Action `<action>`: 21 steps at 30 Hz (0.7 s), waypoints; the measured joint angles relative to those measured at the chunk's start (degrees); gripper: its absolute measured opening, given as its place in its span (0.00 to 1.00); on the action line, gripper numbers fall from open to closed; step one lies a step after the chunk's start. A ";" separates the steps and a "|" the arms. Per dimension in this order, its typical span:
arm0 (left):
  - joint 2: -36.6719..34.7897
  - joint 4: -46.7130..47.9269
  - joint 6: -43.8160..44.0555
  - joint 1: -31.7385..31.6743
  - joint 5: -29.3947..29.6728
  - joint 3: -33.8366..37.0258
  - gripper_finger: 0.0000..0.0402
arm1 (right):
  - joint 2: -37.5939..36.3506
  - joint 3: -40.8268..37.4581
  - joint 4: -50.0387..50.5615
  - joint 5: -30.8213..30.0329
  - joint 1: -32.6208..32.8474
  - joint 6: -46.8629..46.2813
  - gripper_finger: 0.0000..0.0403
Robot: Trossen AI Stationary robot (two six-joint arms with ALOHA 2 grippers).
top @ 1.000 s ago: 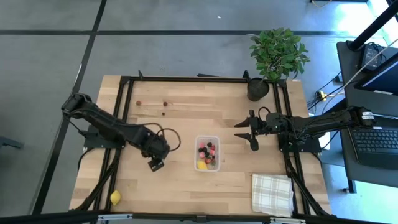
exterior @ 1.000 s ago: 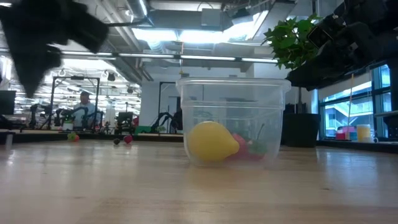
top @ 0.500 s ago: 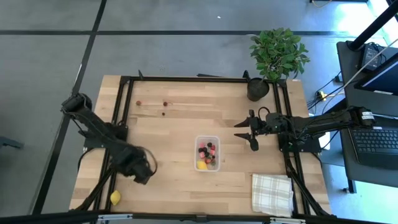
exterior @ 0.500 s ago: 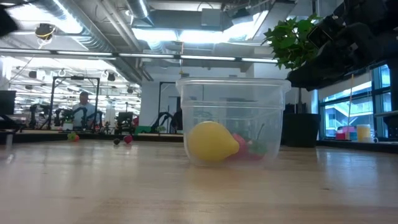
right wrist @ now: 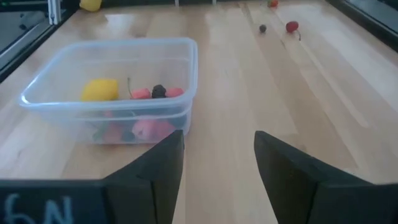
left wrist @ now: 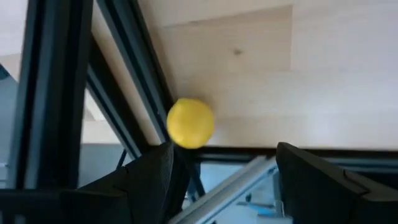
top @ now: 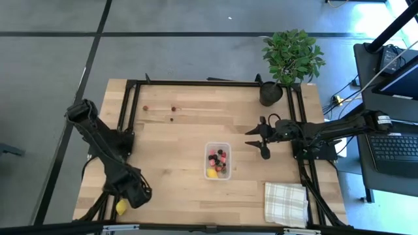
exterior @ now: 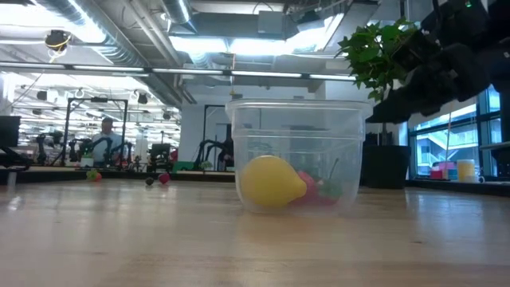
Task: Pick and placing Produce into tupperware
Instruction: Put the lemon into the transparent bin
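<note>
Spreading wide, the left gripper (left wrist: 221,168) hangs over the table's near left corner with nothing between its fingers; the loose yellow lemon piece (left wrist: 190,123) lies just ahead of the fingertips, beside the black frame rail (left wrist: 134,68). It looks oval, its long axis running roughly from the far edge to the near one. The right gripper (top: 260,138), fingers parted and empty, hovers right of the tupperware (top: 217,160), whose long side runs from the table's far edge to its near one, another lemon and red berries inside. Three berries (top: 172,109) lie near the far edge.
</note>
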State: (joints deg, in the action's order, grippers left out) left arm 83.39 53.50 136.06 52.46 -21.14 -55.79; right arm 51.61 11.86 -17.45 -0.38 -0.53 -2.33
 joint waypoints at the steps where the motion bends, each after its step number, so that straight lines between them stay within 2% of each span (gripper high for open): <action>1: 0.81 -0.06 -0.21 -0.04 -0.27 0.00 0.69 | 0.37 0.00 -0.21 0.00 0.02 0.00 0.49; 3: 2.92 -0.22 -1.67 -0.04 -2.61 0.00 0.69 | 0.90 0.00 -0.31 0.00 0.00 -0.09 0.49; 8: 7.67 -1.78 -3.16 0.00 -12.69 0.00 0.69 | 2.12 0.00 -1.42 -0.02 0.02 0.00 0.49; 14: 11.88 -5.37 -10.23 -0.46 -12.96 0.00 0.69 | 3.52 0.00 -5.39 -0.02 0.01 1.65 0.49; 21: 16.81 -5.33 -22.63 -0.39 -17.54 0.00 0.69 | 3.83 0.00 -6.36 -0.02 0.01 2.43 0.49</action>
State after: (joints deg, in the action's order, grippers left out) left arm 100.20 48.16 113.43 52.07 -38.68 -55.79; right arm 55.44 11.86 -23.81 -0.40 -0.52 0.10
